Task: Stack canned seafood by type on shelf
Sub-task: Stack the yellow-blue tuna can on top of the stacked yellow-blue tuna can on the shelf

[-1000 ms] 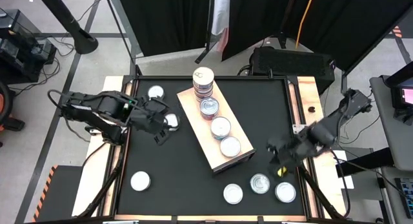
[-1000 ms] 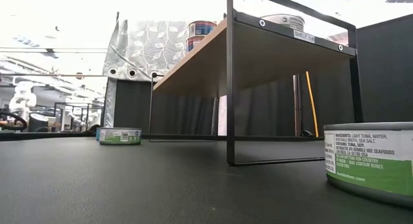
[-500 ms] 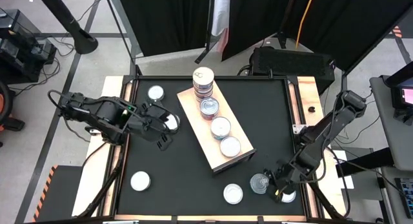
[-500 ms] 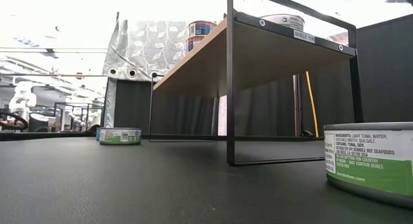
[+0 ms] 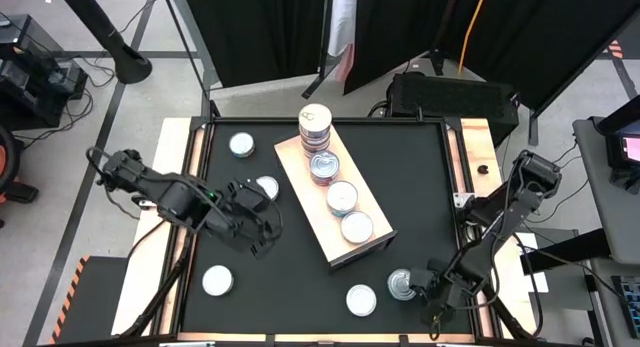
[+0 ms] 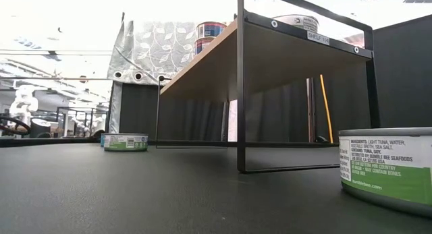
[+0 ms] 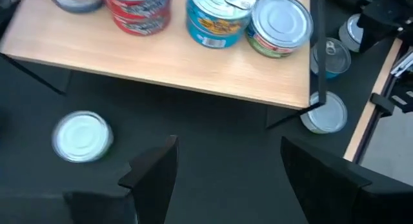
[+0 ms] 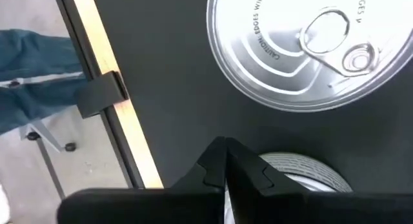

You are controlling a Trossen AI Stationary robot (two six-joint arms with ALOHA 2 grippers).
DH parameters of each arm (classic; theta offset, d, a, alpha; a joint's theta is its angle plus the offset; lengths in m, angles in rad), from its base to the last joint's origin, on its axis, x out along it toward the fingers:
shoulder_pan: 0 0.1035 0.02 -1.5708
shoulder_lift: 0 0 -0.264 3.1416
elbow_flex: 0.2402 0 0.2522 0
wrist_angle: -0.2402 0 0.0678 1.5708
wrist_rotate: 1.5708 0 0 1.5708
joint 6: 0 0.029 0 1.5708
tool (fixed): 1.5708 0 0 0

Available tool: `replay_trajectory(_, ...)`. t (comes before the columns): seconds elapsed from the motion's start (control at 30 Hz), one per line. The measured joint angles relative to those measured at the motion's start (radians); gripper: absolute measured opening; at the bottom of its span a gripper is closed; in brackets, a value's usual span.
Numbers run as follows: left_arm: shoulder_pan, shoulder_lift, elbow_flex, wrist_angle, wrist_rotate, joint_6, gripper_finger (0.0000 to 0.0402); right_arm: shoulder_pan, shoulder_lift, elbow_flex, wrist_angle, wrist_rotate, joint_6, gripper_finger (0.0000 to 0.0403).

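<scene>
The right gripper [image 5: 437, 305], fingers pressed shut and empty, sits atop a tin [image 8: 303, 175] near the shelf [image 5: 300, 177]'s near end; it should reopen and straddle the rim. The left gripper [image 5: 262, 230] hangs wide beside the shelf.

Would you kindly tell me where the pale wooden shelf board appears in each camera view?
High view: the pale light-wood shelf board lies at the centre, running diagonally.
Low view: raised on a black frame, seen from underneath.
Left wrist view: across the top.
Right wrist view: not in it.
Shared landmark: the round tins standing on it.
</scene>
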Motion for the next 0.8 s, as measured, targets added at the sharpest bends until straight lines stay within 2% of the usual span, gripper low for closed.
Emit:
replay_trajectory(0.33, -0.083, 0.089, 0.000, 0.020, -0.005, -0.107, 0.0271, 0.007, -0.023, 0.000, -0.014, 0.078, 0.038, 0.0000)
replay_trajectory(0.8, -0.102, 0.136, 0.000, 0.106, -0.025, -0.109, 0.0271, 0.006, -0.023, 0.000, -0.040, 0.136, 0.130, 0.0000)
